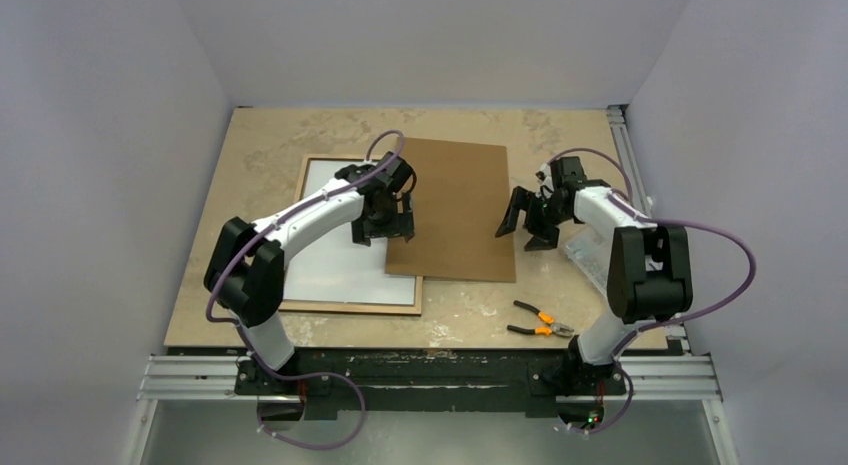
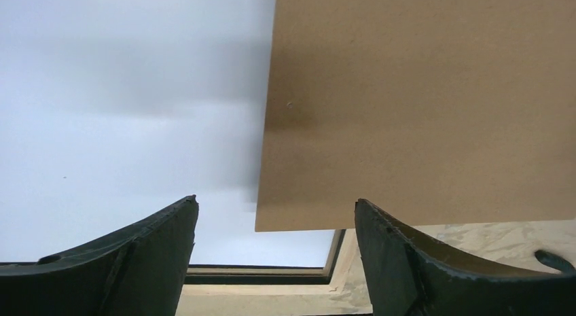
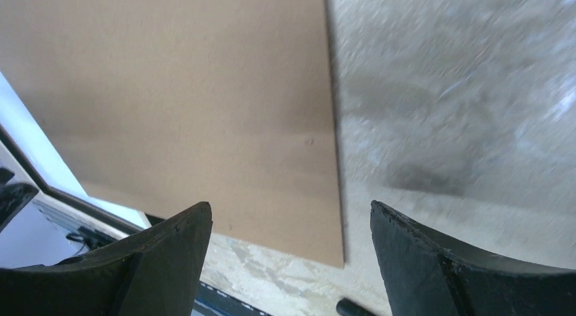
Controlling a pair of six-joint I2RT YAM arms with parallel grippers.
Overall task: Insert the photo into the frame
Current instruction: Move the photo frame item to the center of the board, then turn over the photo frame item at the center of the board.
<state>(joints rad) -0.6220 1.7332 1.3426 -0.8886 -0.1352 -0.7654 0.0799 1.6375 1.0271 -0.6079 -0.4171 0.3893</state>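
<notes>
The backing board is a flat, matte brown rectangle with square corners and a thin, cleanly cut edge. It lies on the table, whose top is a smooth, beige, marble-patterned slab.

Left of the board lies the frame, a large rectangle of thin rails showing its light wood-coloured side. The photo sits inside the frame's rails, showing only its plain white, smooth side. The board's left strip overlaps the frame's right rail and the photo's right margin. The frame's near rail lies nearer the arm bases than the board's near edge.

The left gripper hangs over the board's left edge, above the overlap. Its dark, curved fingers are spread wide with nothing between them. The right gripper is just off the board's right edge, also spread wide and holding nothing. In its wrist view, the board's right edge runs between the fingers.

Bare marble shows as a wide area along the board's right side and a band beyond its far edge. Pliers with orange handles lie near-right of the board. A clear plastic bag lies further right, beside the right arm.
</notes>
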